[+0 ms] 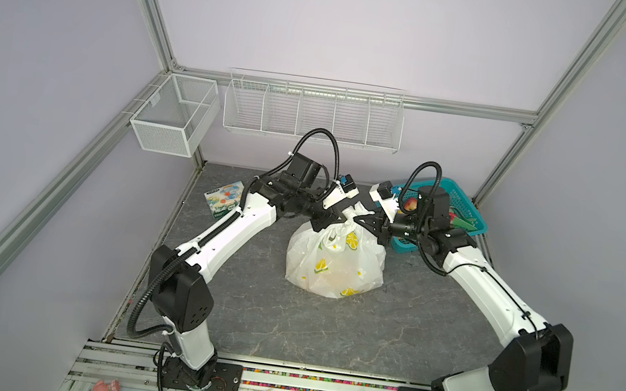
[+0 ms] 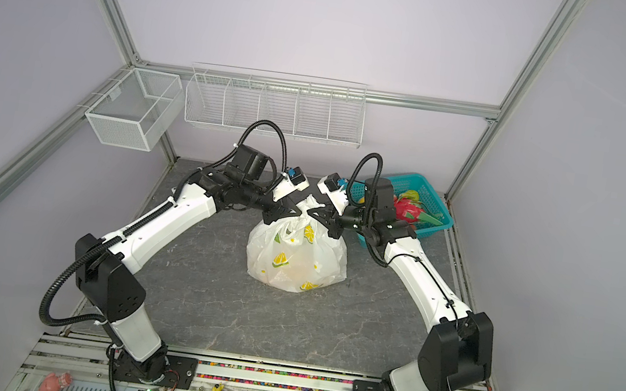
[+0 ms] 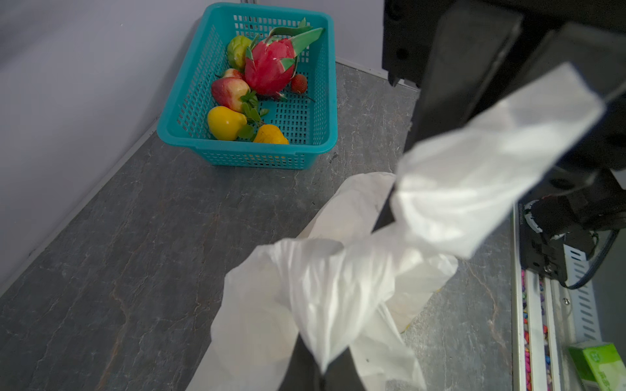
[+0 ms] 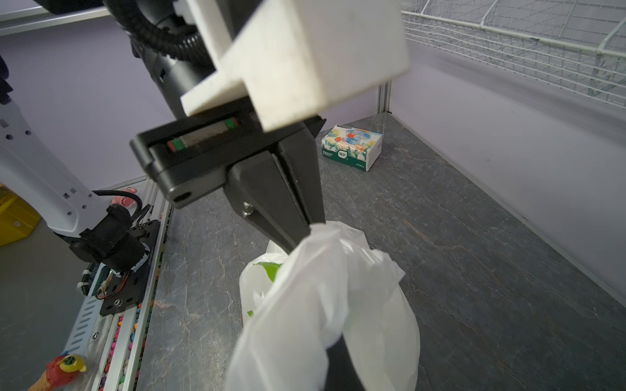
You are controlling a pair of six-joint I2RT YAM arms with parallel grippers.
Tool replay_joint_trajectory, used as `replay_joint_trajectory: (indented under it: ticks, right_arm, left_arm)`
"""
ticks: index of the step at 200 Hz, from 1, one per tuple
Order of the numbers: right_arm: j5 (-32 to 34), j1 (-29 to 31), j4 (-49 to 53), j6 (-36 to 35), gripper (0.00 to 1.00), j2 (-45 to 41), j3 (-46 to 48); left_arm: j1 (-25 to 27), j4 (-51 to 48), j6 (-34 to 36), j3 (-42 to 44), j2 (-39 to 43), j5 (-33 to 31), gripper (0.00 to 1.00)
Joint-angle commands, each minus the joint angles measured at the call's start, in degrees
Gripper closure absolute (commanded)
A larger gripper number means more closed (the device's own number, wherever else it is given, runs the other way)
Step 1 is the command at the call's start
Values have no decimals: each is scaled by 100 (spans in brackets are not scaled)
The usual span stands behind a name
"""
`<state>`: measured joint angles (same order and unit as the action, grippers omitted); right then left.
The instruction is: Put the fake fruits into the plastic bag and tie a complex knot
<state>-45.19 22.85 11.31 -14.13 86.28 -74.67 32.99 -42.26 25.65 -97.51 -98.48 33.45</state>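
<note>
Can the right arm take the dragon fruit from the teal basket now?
Probably not at once. The right gripper is shut on a handle of the plastic bag, so it must let go first. The dragon fruit lies uncovered in the open teal basket, close beside that arm.

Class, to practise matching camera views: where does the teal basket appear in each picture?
Top view: teal basket mid-right.
Top view: mid-right again.
Left wrist: upper middle.
Right wrist: not in it.
Shared landmark: plastic bag, in all four.
</note>
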Motion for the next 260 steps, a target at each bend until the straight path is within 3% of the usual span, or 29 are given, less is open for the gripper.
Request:
replay_joint_trajectory:
  ticks: [1,22,40,57,86,162,205,215,232,260]
  right_arm:
    - [-96,-14,-407,176,93,37,2]
    - [-81,-10,-448,235,93,58,0]
    - [-98,-17,-376,130,93,38,6]
    - [-154,-31,-278,-2,93,-7,6]
    - [-351,-34,-206,-68,93,-32,-47]
    - [-459,-27,-583,209,93,-33,87]
    - [-90,-33,-462,106,93,-41,102]
    - [35,-35,-384,39,93,-49,104]
    - [186,-35,-317,-27,88,-54,103]
    - [280,-48,-167,-180,66,-51,116]
  left_arm:
    - [-30,71,42,51,-33,-77,100]
    - [-29,132,20,144,20,-121,100]
    - [-30,13,140,141,30,-184,77]
    - [-30,-211,371,91,-18,-270,66]
    - [-45,-406,515,14,-120,-493,63]
    - [-47,-201,397,-53,-294,-117,72]
    - [-47,-122,354,-24,-145,-70,100]
    - [-50,-42,308,45,-66,-167,100]
    - [-47,131,248,211,110,-337,100]
    - [-52,420,239,527,420,-608,100]
